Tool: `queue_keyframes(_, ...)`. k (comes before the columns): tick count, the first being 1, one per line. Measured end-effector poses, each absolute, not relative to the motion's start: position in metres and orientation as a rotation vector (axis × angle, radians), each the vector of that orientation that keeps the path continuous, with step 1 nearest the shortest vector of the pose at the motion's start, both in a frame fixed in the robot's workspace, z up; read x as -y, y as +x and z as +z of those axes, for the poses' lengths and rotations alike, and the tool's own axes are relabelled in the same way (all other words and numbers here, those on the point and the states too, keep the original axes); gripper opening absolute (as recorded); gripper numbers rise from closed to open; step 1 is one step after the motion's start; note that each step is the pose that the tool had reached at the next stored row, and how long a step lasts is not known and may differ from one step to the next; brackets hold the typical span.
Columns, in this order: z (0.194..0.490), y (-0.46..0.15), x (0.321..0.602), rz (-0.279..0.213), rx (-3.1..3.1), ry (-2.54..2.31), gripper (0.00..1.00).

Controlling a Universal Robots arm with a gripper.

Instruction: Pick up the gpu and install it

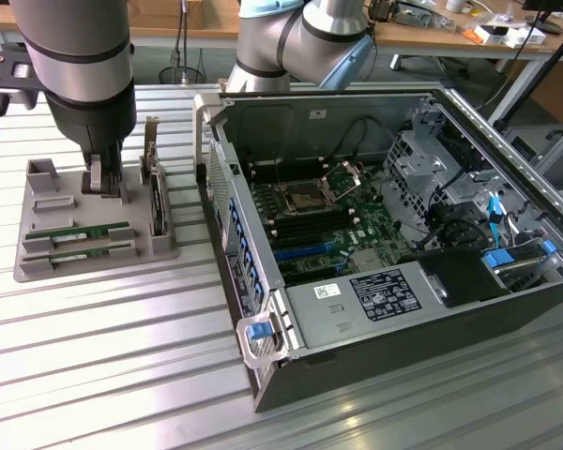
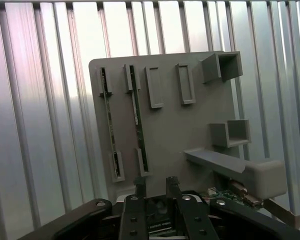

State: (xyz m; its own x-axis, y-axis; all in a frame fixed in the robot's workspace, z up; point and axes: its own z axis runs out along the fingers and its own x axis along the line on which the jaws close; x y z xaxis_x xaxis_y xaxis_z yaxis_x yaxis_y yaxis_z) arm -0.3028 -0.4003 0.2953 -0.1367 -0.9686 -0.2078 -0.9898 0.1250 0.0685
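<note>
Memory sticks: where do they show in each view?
Exterior view: memory sticks lie side by side in the grey tray's near slots, at the exterior view's left.
Wrist view: memory sticks edge-on in two parallel slots, beyond the end effector.
Shared landmark: the grey tray.

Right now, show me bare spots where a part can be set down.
Free: the table on the near side of the tray and of the case. Crowded: the tray under the gripper, the narrow tray-case gap, inside the case.

A ribbed metal table (image 1: pixel 103 366) carries a grey tray (image 1: pixel 94 262) at the exterior view's left and an open computer case (image 1: pixel 403 370) at its right.
</note>
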Motion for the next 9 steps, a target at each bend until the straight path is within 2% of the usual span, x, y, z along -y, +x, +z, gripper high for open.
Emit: queue_keyframes(9, 0.291, -0.3028, 0.4006, 0.299, -2.263, -1.982, 0.3)
